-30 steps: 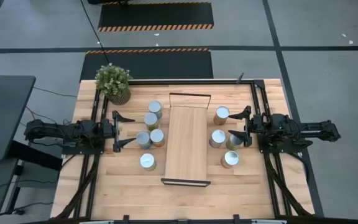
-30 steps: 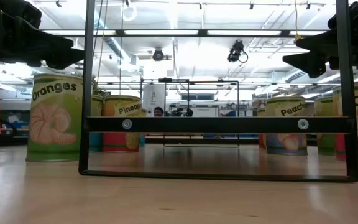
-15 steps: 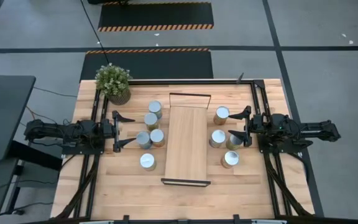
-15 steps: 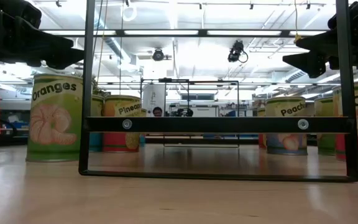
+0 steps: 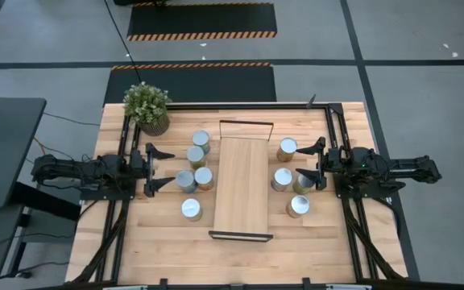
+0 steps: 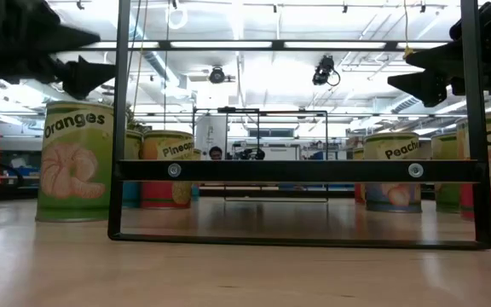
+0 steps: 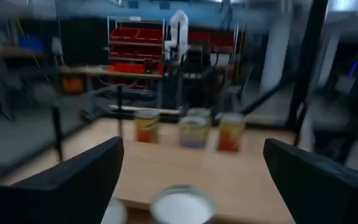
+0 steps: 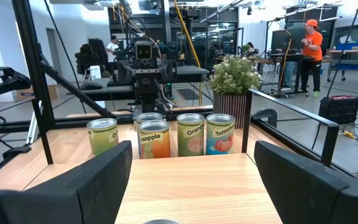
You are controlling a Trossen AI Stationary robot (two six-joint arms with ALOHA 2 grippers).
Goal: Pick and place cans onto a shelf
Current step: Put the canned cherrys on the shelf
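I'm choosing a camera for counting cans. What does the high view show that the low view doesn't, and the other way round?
Only the high view shows all nine cans, five left of the shelf and four right, plus the potted plant. Only the low view shows label words like Oranges and the room behind. Both show the shelf bare of cans, the left pincer open, and the right pincer holding nothing.

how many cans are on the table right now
9 cans, none on the shelf. Five stand on its left. Four on its right.
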